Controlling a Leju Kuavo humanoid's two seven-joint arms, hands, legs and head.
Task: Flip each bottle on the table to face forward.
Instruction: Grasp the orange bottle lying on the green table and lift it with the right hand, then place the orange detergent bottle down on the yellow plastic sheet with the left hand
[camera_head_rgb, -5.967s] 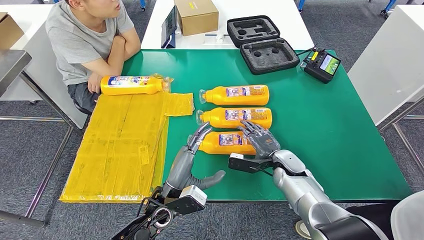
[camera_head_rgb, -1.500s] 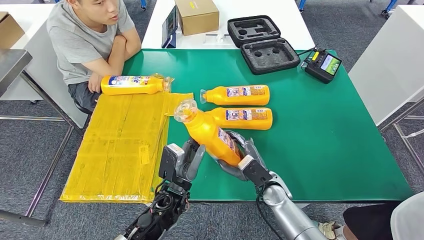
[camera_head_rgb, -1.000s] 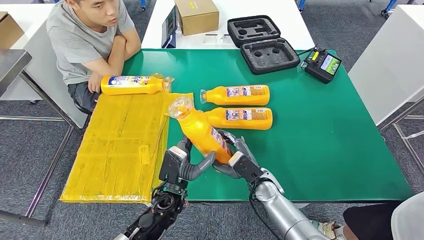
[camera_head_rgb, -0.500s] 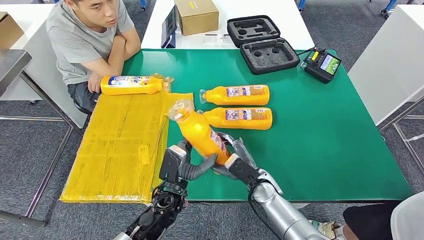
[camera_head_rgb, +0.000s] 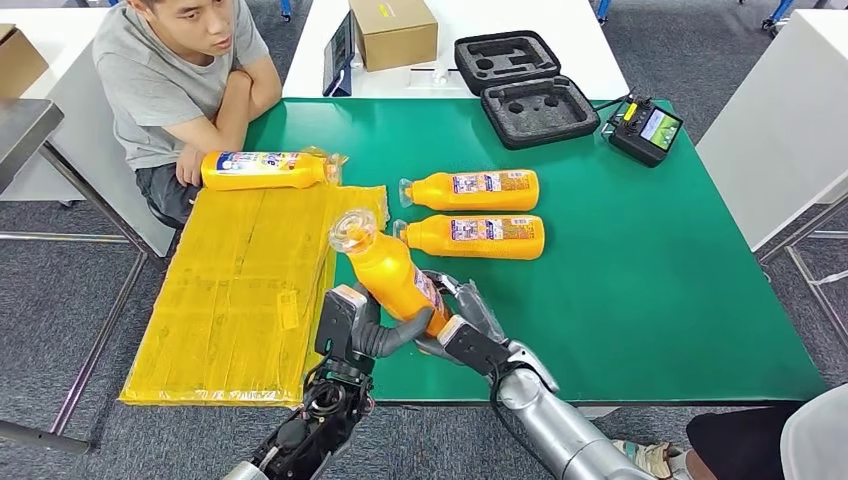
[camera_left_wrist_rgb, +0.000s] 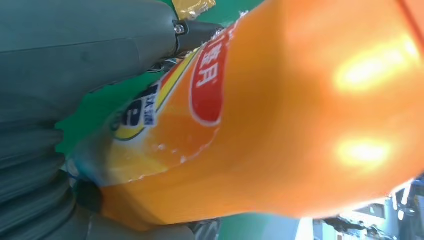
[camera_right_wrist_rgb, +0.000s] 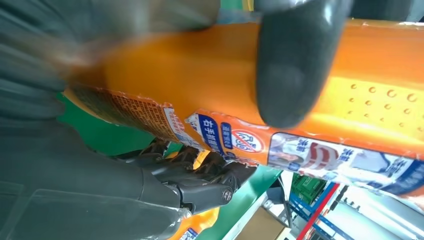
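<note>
An orange bottle (camera_head_rgb: 392, 276) is lifted off the green table (camera_head_rgb: 640, 280), tilted with its wrapped cap up and to the left. Both hands grip its lower body: my left hand (camera_head_rgb: 372, 327) from the left, my right hand (camera_head_rgb: 458, 320) from the right. The left wrist view has the same orange bottle (camera_left_wrist_rgb: 280, 125) pressed against my left hand (camera_left_wrist_rgb: 55, 95). In the right wrist view my right hand (camera_right_wrist_rgb: 150, 60) wraps the bottle (camera_right_wrist_rgb: 320, 100), label showing. Two more orange bottles (camera_head_rgb: 470, 189) (camera_head_rgb: 472, 236) lie on their sides behind it. A fourth bottle (camera_head_rgb: 265, 169) lies at the table's left by a person.
A yellow flattened sheet (camera_head_rgb: 240, 290) covers the table's left side. A seated person (camera_head_rgb: 170, 80) leans at the far left corner. A black foam case (camera_head_rgb: 525, 88), a controller with a screen (camera_head_rgb: 645, 130) and a cardboard box (camera_head_rgb: 393, 32) sit at the back.
Six seconds ago the nearest bottle lay on the table under both hands; now it is lifted and tilted. Over the last second it has shifted slightly left and lower with both hands.
</note>
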